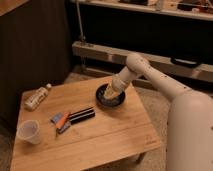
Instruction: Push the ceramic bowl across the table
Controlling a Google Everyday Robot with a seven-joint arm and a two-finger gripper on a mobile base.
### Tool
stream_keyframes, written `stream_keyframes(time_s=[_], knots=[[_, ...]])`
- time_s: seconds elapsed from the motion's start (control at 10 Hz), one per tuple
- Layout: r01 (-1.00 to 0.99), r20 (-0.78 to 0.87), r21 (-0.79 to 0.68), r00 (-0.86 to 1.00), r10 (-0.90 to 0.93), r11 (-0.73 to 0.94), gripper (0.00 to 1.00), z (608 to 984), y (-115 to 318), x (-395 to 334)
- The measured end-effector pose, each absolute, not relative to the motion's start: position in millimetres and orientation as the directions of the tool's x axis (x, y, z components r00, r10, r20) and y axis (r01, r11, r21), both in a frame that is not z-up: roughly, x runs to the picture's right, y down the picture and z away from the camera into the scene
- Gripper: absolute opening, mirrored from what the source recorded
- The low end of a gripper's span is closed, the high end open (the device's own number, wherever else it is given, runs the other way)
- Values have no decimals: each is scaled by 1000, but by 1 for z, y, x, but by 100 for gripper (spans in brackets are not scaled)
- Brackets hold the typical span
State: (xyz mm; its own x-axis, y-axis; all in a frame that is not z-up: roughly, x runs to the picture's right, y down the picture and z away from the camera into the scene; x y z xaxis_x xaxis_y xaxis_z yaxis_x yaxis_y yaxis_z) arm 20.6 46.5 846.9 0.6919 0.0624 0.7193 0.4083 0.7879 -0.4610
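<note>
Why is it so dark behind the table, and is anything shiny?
Camera view: light falls on the table while the wall and shelves behind stay shadowy; the ceramic bowl shows a faint gleam on its rim, with the gripper above it; everything looks soft and slightly blurred.

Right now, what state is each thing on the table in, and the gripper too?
ceramic bowl: upright, near the table's far edge.
gripper: above the bowl.
plastic cup: upright, mouth open.
bottle: lying on its side.
black bar: lying flat.
table: standing level.

The white arm reaches down and leftward, its hand (113, 93) pointing downward at the end.
</note>
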Motion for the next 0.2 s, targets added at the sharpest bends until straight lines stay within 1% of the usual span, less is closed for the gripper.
stream_keyframes(time_s=[0.2], knots=[[300, 667, -445, 740, 89, 844, 0, 893, 57, 38]])
